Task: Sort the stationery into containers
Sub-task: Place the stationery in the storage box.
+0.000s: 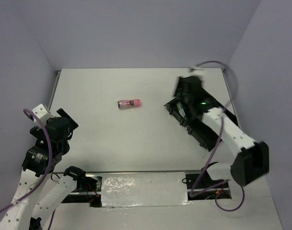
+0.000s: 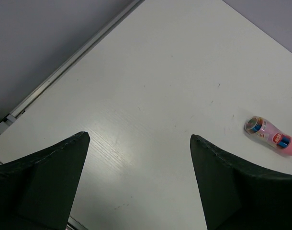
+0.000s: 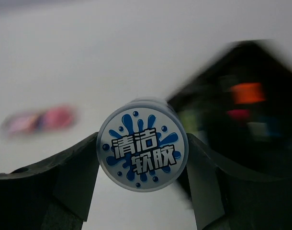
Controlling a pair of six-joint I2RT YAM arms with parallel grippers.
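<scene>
Near on the left, the left gripper point(image 2: 139, 139) is wide open and holds nothing. The right gripper point(image 3: 142, 143) squeezes one round blue and white disc point(image 3: 142, 151) over on the right. I think it should go slowly, stop over a box in the one black tray point(image 1: 191, 130), then let go low. One pink tube point(image 1: 129, 103) lies alone on the table point(image 1: 136, 153), left of the tray.

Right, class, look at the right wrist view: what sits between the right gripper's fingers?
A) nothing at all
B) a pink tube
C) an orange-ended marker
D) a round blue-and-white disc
D: the right gripper has its fingers pressed against both sides of the blue-and-white disc, while the pink tube lies apart on the table.
</scene>
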